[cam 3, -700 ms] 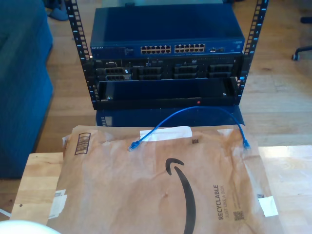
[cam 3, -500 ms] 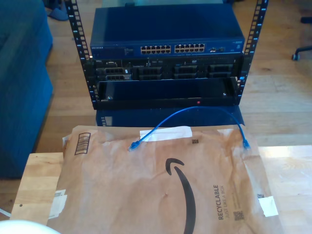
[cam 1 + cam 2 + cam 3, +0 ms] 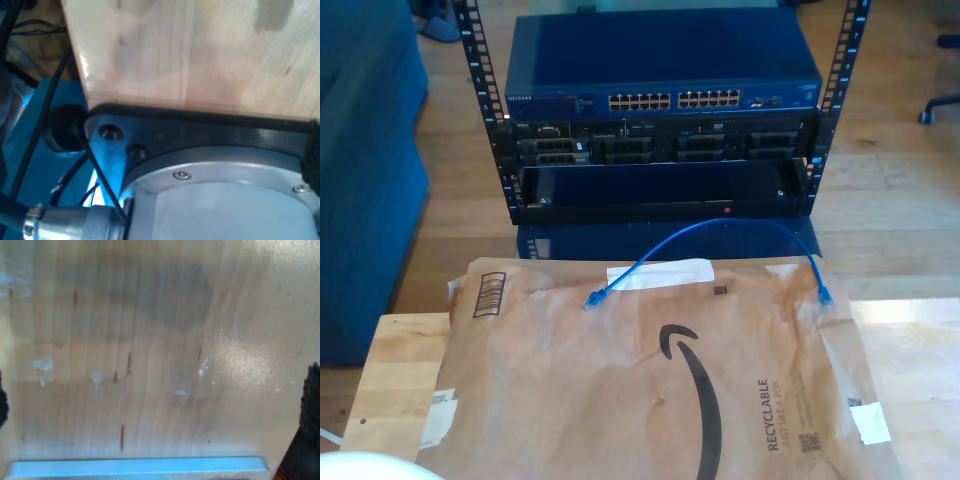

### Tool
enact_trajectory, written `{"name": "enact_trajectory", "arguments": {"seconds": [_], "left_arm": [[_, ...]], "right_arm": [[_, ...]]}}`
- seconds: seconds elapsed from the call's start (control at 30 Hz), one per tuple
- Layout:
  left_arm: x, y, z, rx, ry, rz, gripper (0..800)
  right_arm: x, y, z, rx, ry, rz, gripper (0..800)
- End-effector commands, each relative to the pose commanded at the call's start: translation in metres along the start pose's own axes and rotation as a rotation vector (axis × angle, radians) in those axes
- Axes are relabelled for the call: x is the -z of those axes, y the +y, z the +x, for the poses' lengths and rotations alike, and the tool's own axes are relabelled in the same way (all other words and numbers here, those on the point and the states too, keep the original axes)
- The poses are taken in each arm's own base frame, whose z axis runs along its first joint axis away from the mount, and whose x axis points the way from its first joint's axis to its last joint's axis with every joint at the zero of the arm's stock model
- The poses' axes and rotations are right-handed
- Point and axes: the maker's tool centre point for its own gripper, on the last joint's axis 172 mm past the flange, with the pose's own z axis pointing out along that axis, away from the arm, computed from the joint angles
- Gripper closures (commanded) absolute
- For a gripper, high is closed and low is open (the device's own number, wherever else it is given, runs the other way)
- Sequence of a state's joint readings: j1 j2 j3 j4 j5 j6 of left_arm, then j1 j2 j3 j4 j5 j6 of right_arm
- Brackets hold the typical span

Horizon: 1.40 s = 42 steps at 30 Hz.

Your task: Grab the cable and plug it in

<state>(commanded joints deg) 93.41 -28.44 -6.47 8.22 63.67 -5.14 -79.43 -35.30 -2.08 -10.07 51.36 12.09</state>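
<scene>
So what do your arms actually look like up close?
Up close, the first wrist view shows a rounded silver-white metal housing with small screws, sitting on a flat black plate. Thin black cables run into a shiny metal connector.

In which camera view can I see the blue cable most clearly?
The exterior view: the cable arches from one plug on the brown paper mailer to the other, in front of the rack. Both wrist views look at bare wood, so they tell nothing about it.
</scene>
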Motion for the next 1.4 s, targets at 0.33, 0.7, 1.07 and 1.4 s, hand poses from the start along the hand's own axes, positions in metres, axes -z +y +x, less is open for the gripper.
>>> {"name": "enact_trajectory", "arguments": {"seconds": [0.33, 0.7, 1.07, 1.4], "left_arm": [[0.000, 0.000, 0.000, 0.000, 0.000, 0.000, 0], [0.019, -0.005, 0.003, 0.014, 0.001, 0.004, 0], [0.132, 0.038, 0.008, 0.098, 0.016, -0.062, 0], [0.161, 0.169, -0.042, 0.180, 0.136, 0.071, 0]], "right_arm": [[0.000, 0.000, 0.000, 0.001, 0.000, 0.000, 2], [0.022, 0.003, 0.011, -0.020, 0.042, 0.004, 2], [0.130, -0.033, 0.057, -0.055, 0.199, 0.069, 2], [0.188, -0.205, 0.010, -0.103, 0.283, 0.116, 4]]}}
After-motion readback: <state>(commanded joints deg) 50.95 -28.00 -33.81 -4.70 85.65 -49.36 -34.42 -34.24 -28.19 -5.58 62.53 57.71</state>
